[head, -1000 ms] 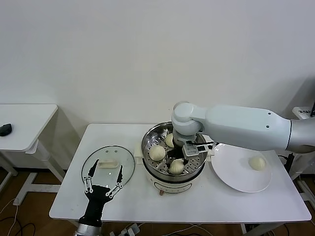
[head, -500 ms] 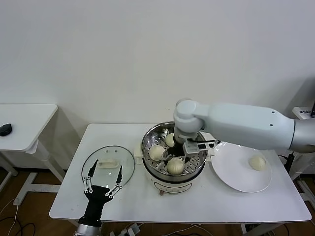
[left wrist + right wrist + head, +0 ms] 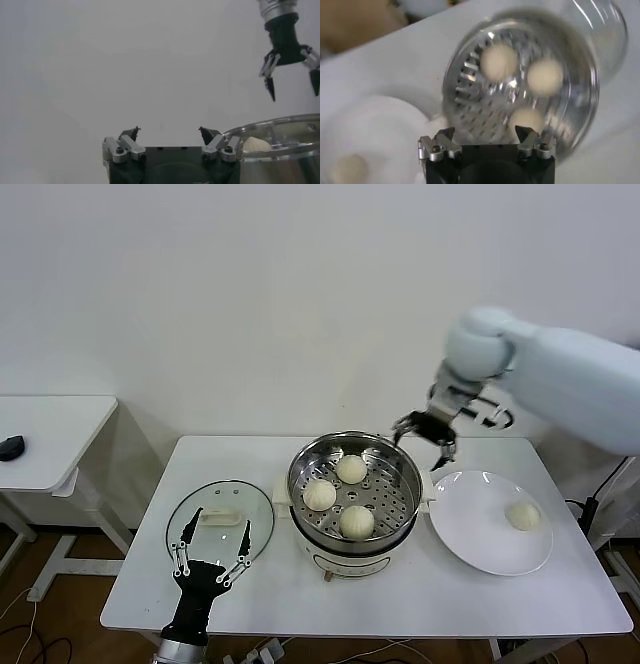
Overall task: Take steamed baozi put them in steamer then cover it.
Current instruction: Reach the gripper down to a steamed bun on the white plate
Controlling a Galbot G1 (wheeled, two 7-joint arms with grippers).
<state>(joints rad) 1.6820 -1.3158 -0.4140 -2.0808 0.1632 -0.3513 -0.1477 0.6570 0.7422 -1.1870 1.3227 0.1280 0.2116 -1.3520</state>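
Right tool (image 3: 428,441), jaws open and empty, has lifted clear at right-centre; third baozi (image 3: 357,521) now in steamer (image 3: 403,469), one remains.

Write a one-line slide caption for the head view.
Open right gripper raised between steamer holding three buns and plate with one bun; lid on table, by open left gripper.

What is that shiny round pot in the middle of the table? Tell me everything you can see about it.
The steamer is a round pot of shiny metal on a cream-white base with side handles, standing upright on the white table. It is uncovered; its glass cover lies flat on the table beside it. Inside is a tray full of holes, and three steamed baozi rest on it. A white plate lies on its other side. The right gripper hangs open high up to its right, not touching it.
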